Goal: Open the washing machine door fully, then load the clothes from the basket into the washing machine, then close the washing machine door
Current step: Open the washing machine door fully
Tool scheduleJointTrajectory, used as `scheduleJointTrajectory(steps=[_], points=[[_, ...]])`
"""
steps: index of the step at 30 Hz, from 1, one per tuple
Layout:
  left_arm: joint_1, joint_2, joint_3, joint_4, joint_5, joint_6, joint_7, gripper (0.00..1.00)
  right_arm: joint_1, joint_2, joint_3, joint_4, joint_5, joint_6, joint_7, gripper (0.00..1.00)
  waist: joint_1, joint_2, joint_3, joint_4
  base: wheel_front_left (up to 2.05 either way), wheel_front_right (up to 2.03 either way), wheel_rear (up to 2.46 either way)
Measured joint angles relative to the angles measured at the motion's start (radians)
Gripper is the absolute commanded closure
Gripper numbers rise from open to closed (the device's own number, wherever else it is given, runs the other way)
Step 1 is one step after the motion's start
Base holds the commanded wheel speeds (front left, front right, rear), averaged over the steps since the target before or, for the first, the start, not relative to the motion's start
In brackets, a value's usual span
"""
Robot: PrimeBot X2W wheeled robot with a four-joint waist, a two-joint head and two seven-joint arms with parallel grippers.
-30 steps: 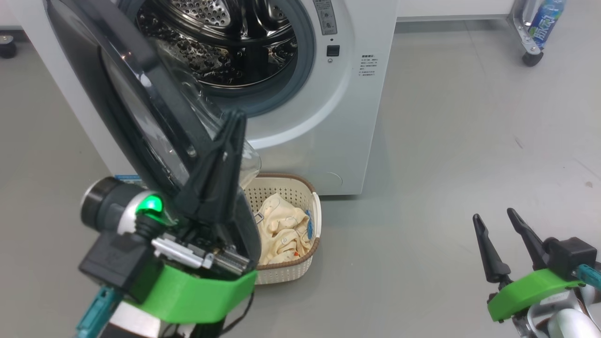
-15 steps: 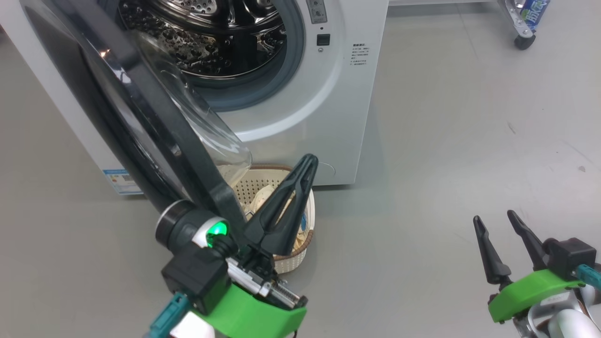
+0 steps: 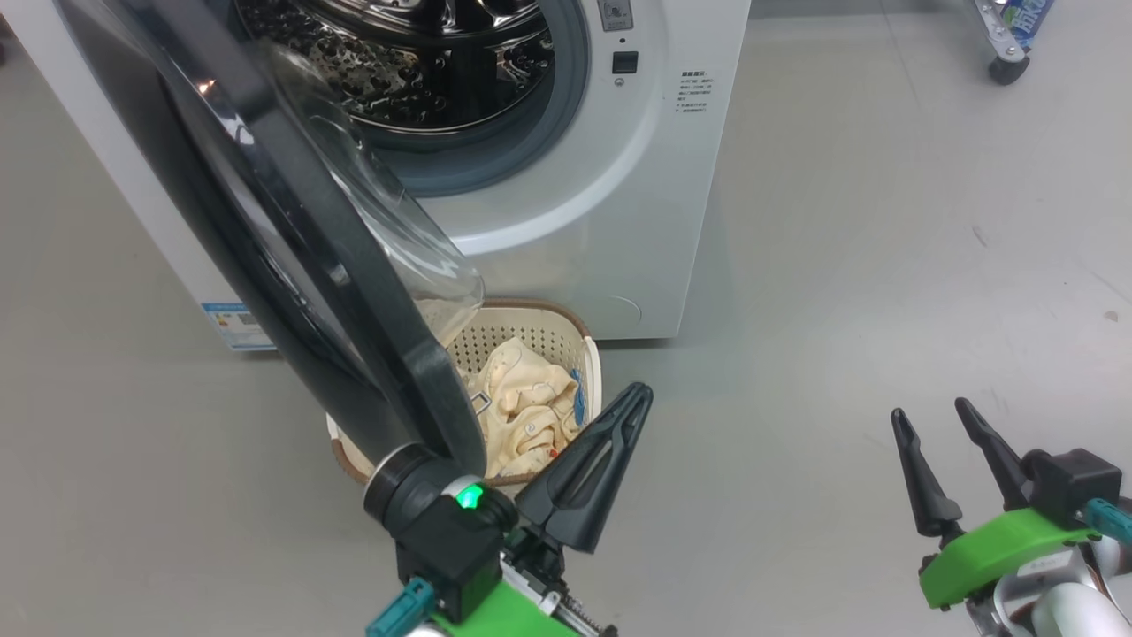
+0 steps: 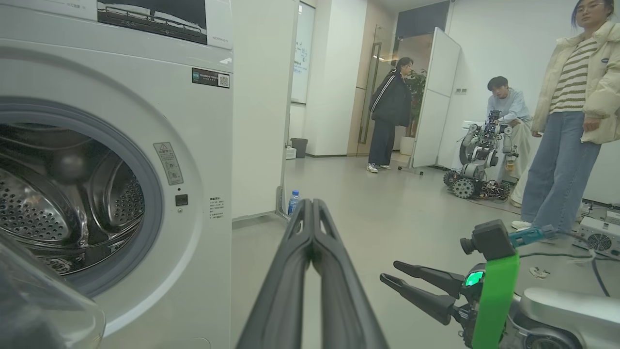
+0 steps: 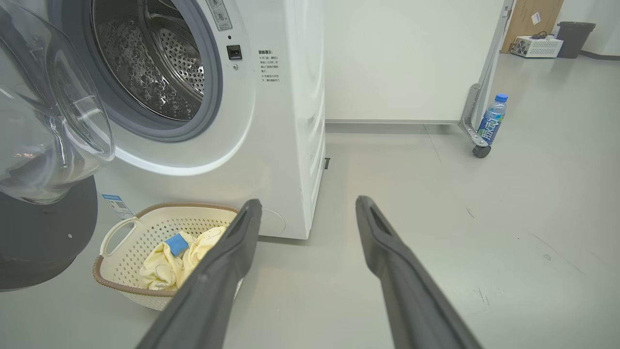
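Note:
The washing machine (image 3: 610, 203) stands with its steel drum (image 3: 424, 53) exposed. Its door (image 3: 292, 248) hangs swung out toward me, black rim and glass bowl (image 5: 53, 126) over the basket. The cream basket (image 3: 570, 354) sits on the floor before the machine with pale yellow clothes (image 3: 526, 411) inside, also seen in the right wrist view as clothes (image 5: 169, 261) in the basket (image 5: 116, 237). My left gripper (image 3: 637, 398) is shut and empty, just right of the basket and clear of the door. My right gripper (image 3: 929, 416) rests open at the lower right.
A wheeled partition foot (image 5: 477, 140) with a blue-capped bottle (image 5: 490, 121) stands right of the machine. In the left wrist view, three people (image 4: 571, 111) and another robot (image 4: 477, 160) occupy the room beyond. Grey floor (image 3: 840, 265) lies to the right.
My left gripper has come off the door rim and dropped down and right, past the basket. The door stands swung a little wider. The head camera shifted slightly; the right gripper stayed put.

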Motion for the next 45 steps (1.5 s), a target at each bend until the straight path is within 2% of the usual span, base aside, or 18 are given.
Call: scheduleJointTrajectory(steps=[20,45], points=[[-0.001,0.018,0.037,0.248,-0.047,0.01,-0.056,1.0,-0.023,-0.007,0.008,0.017,0.016,0.0,0.0,0.0,0.0,0.0,0.037,0.015,0.0,0.0,0.0],[-0.039,0.017,0.07,0.365,-0.073,0.029,-0.096,1.0,-0.043,-0.015,0.009,0.027,0.027,0.0,0.0,0.0,0.0001,0.0,0.068,0.053,0.0,0.0,0.0]])
